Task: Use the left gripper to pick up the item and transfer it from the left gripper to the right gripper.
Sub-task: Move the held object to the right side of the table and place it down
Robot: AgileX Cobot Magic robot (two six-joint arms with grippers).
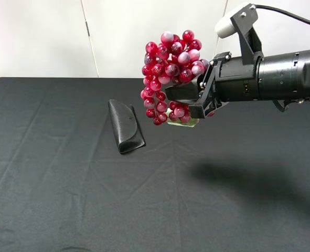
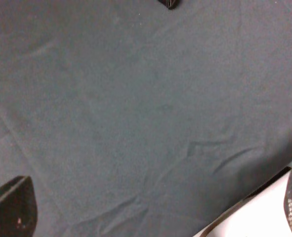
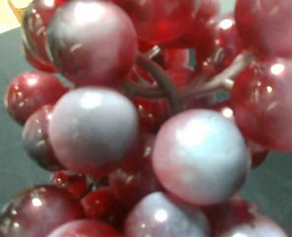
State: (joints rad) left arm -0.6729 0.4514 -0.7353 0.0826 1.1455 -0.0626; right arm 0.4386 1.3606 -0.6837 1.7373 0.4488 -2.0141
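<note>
Hold the item (image 1: 170, 58) firmly between the pinching jaws of the right gripper (image 1: 182, 102), clear of the spread, empty jaws of the left gripper (image 2: 153, 205).

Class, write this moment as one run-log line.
phase: handover done | right gripper: shut on grapes, aloft | left gripper: open, empty | case: on table

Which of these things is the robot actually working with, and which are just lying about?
In the job: the grapes, held aloft by the right gripper.
Just lying about: the black folded case on the table.
</note>
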